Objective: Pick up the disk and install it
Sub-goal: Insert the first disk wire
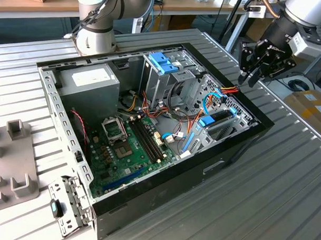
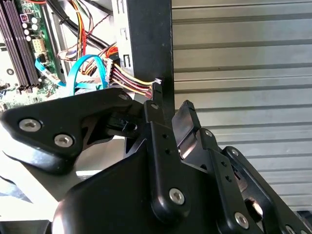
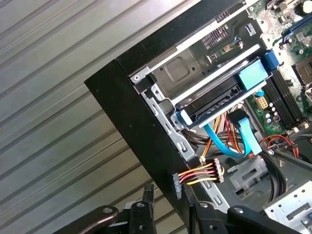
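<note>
Inside case: one disk seated | one gripper outside

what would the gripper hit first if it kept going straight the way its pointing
Probably the black case wall at the corner by the loose power connector: the gripper hangs just above that edge, fingers aimed down. Depth is unclear.

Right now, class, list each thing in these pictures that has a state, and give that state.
computer case: open, side panel off.
disk: seated in its bay.
power connector: end free, unplugged.
gripper: over case rim, carrying nothing.
</note>
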Robot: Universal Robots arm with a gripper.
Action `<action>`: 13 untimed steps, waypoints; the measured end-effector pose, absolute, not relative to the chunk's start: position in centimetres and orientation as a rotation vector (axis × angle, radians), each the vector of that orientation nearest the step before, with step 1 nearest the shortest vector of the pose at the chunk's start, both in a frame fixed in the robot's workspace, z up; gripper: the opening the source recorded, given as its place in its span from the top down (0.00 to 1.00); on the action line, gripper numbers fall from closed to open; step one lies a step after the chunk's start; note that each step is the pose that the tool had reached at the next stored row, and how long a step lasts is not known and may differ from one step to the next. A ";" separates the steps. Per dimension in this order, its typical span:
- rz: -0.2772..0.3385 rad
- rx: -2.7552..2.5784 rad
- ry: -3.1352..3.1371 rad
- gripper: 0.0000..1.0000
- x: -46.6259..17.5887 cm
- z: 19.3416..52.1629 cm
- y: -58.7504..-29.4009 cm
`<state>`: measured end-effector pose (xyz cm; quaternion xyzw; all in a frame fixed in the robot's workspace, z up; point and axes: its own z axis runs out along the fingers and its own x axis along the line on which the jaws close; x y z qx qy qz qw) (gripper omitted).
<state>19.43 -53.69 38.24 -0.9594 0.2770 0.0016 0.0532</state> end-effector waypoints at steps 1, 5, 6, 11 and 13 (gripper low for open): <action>0.007 -2.924 0.812 0.64 19.4 38.2 -53.7; 0.012 -2.950 0.715 0.64 19.4 38.1 -53.7; 0.013 -2.954 0.695 0.64 19.4 38.0 -53.7; 0.013 -2.956 0.689 0.64 19.2 37.5 -53.7; 0.013 -2.956 0.689 0.64 19.2 37.3 -53.7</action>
